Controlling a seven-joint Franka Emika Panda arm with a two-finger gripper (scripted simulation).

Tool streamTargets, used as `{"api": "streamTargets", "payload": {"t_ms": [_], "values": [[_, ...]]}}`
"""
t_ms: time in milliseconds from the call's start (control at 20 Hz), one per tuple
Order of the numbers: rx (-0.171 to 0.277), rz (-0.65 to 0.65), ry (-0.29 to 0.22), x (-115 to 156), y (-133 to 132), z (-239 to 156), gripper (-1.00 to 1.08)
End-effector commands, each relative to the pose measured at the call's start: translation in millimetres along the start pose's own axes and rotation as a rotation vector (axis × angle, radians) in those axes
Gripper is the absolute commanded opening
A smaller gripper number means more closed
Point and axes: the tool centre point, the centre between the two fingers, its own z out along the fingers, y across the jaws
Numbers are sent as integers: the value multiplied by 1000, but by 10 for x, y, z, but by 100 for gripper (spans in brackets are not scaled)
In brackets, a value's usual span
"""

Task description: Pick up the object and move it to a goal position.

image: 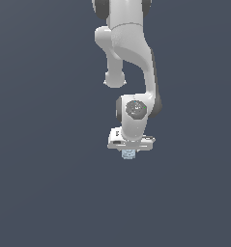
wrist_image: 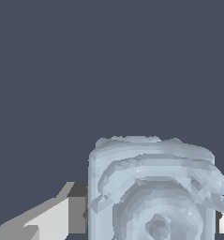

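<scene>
One white arm reaches down over the flat dark-grey surface. The gripper is clenched on the object, pale blue-grey and ridged, fingers pressed against both its sides.

The white arm is reaching straight down from above, wrist vertical. Its gripper is pointing downward, both fingers pressing against the object between them.

- White arm is hanging down from top center of the frame
- Gripper is sitting right over the little blue-grey object, mid-frame
</scene>
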Motion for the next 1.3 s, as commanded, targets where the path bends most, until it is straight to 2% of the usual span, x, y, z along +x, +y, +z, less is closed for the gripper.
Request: {"api": "streamTargets", "payload": {"t_ms": [0,250,500,1250], "values": [[0,0,0,0,-6,-12,-100],[0,0,0,-5,-83,-162,-100],[0,0,0,-14,-247,-483,-100],[-1,0,0,-31,-1038,-2032,-100]]}}
